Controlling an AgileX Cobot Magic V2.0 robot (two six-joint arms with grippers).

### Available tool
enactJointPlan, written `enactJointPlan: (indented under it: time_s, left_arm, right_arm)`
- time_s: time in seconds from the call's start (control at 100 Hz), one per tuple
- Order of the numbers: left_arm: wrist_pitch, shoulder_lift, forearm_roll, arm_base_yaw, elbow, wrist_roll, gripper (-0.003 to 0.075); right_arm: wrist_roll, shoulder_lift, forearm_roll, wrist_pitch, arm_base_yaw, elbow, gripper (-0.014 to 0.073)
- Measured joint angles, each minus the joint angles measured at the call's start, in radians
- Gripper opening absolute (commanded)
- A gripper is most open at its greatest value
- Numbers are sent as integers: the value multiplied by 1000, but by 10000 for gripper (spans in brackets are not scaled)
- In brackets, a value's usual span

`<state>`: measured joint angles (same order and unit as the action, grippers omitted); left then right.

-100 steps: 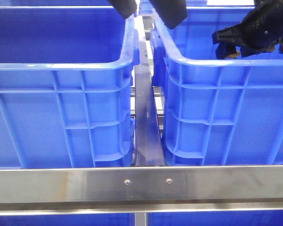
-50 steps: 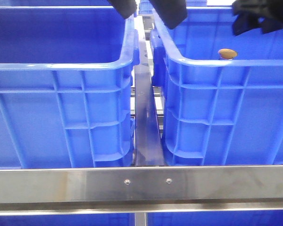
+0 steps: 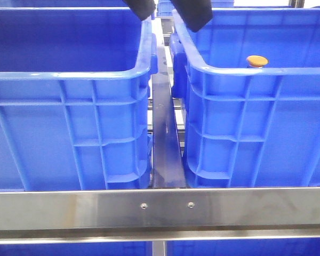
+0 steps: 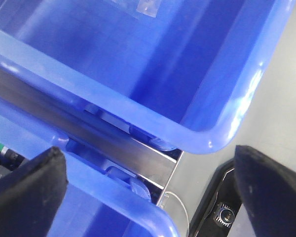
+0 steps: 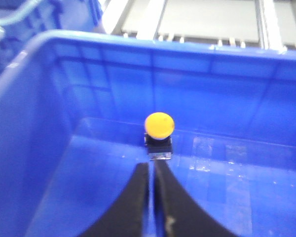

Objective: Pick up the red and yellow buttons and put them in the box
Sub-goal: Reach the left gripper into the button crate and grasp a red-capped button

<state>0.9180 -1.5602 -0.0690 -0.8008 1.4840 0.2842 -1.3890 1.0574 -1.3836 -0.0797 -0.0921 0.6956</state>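
The yellow button [image 3: 256, 61] stands upright on its dark base inside the right blue crate [image 3: 240, 72]. In the right wrist view the button [image 5: 159, 125] is just beyond the tips of my right gripper [image 5: 151, 168]. That gripper is shut with nothing between its fingers, above the crate floor [image 5: 227, 197], and is out of the front view. My left gripper [image 3: 168, 10] is open and empty, high above the gap between the two crates; it also shows in the left wrist view [image 4: 148, 168]. The red button is not in view.
A like blue crate [image 3: 69, 74] stands at the left, its inside partly in view. A steel rail [image 3: 162, 133] runs between the crates, and a steel crossbar [image 3: 160, 208] spans the front. The left wrist view shows both crate rims [image 4: 207, 138] and the rail [image 4: 89, 131].
My right gripper has lifted up and out of the front view. The yellow button it was covering now stands uncovered in the right crate. The left gripper has not moved.
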Motion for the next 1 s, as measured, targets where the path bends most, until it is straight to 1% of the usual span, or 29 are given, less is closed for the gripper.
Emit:
enactJointPlan:
  time_s: [0.12, 0.26, 0.33, 0.44, 0.59, 0.73, 0.87, 1.0]
  left_arm:
    - [-4, 2, 11, 0, 0, 0, 640]
    - [-4, 24, 13, 21, 0, -35, 640]
    - [-4, 42, 13, 58, 0, -75, 640]
    - [-2, 61, 13, 142, 0, -154, 640]
    - [53, 65, 16, 265, 0, -252, 640]
    - [85, 65, 18, 359, -8, -332, 640]
    - [95, 65, 21, 425, -35, -374, 640]
    - [95, 60, 21, 446, -44, -385, 640]
  right_arm:
    - [0, -105, 0, -17, 0, -56, -62]
    - [0, -171, 0, -41, 0, -93, -62]
    - [0, -180, 0, -46, 0, -102, -62]
    - [0, -183, 0, -48, 0, -105, -62]
    - [-2, -184, 0, -49, 0, -105, -62]
    - [-2, -184, 0, -49, 0, -105, -62]
    - [-2, -184, 0, -49, 0, -105, -62]
    - [-2, -184, 0, -49, 0, -105, -62]
